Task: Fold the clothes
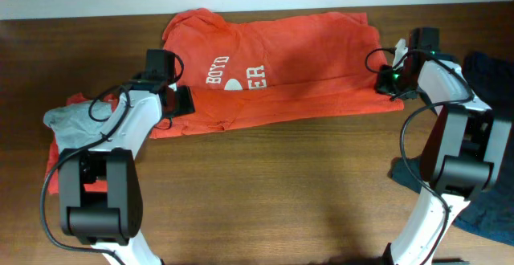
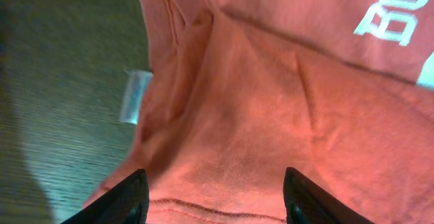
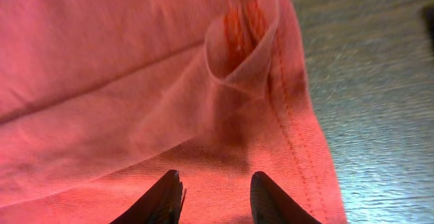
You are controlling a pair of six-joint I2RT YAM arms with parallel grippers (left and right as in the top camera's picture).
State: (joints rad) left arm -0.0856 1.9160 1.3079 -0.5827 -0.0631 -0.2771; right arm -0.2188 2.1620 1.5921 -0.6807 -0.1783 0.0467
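While the left gripper [image 2: 213,207] is watched from its wrist camera, its jaws are seen spread wide and open, and the red-orange T-shirt [image 2: 271,115] is found directly beneath them, creased and bunched near its edge. A small white tag [image 2: 135,96] is caught lying on the wooden table [image 2: 61,81] just beside that edge, and part of the white lettering [image 2: 397,17] is glimpsed at the top right. Over on the other side, the right gripper [image 3: 215,200] is held open at a narrower gap, above a folded, stitched hem of the same shirt. From overhead, the shirt is seen laid out across the far half of the table, with a gripper placed at each of its ends. A grey garment [image 1: 64,120] is piled on a plain red garment [image 1: 56,151] by the left arm, and a dark navy garment [image 1: 491,66] is spotted at the right edge
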